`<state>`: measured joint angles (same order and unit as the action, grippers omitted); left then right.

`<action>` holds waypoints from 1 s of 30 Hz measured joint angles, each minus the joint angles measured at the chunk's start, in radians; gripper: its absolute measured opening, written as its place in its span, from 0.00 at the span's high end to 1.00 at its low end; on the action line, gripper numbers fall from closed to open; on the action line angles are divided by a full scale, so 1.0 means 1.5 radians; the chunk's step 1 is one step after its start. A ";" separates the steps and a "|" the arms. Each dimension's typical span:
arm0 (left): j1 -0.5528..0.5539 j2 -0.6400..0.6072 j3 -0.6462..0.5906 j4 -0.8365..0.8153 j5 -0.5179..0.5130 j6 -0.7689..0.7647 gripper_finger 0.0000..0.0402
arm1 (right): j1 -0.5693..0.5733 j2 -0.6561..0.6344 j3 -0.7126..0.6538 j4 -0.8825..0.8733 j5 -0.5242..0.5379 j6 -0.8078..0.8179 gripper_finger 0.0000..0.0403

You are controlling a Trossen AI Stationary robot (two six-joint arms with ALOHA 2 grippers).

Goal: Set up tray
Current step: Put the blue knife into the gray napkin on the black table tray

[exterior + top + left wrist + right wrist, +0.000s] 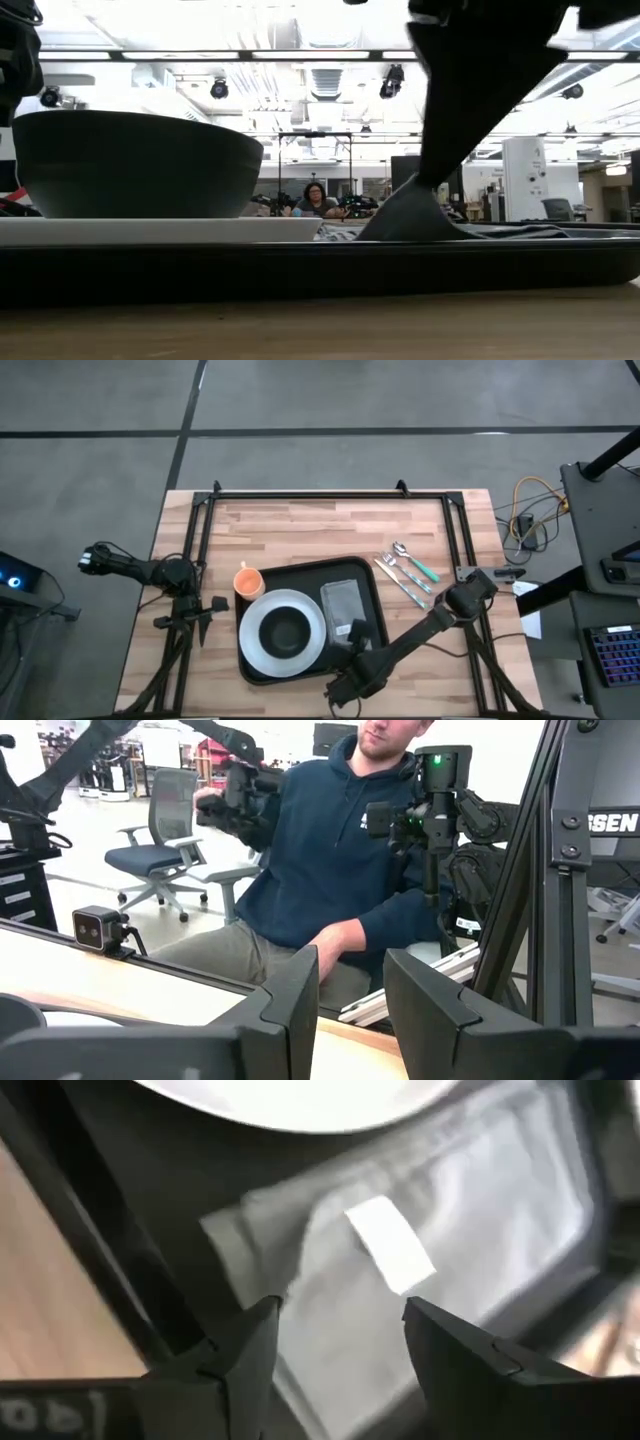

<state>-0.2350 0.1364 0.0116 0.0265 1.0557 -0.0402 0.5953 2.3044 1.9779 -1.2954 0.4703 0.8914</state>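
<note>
The black tray (372, 628) lies mid-table; its rim (320, 268) fills the low view. On it rest a white plate (258, 643) carrying a dark bowl (284, 628) and a grey folded napkin (343, 600). My right gripper (354, 639) is over the napkin's near end, open, its fingers on either side of the cloth (342, 1305). My left gripper (207, 612) waits open near the table's left edge. My right gripper comes from above at the napkin's near end (340, 1330). In the low view the cloth rises in a peak (405, 212) up to the fingers (440, 150), the rest lying on the tray. The fingertips stand apart, and I cannot tell whether they grip the cloth.
An orange cup (247, 582) stands in the tray's far left corner. Cutlery (405, 570) lies on the wood right of the tray. A black frame borders the table. A person (330, 870) sits beyond the table.
</note>
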 joint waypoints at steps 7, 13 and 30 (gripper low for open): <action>0.000 0.000 0.000 0.000 0.000 0.000 0.76 | -0.006 -0.062 -0.040 -0.054 0.019 0.000 0.46; 0.000 0.000 0.000 0.000 0.000 0.000 0.76 | -0.014 -0.140 -0.137 -0.052 0.021 0.020 0.46; 0.000 0.000 0.000 0.000 0.000 0.000 0.76 | -0.046 -0.518 -0.586 0.145 -0.033 0.132 0.47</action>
<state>-0.2350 0.1368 0.0116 0.0267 1.0558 -0.0402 0.5260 1.5280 1.0996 -1.0784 0.4202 1.0892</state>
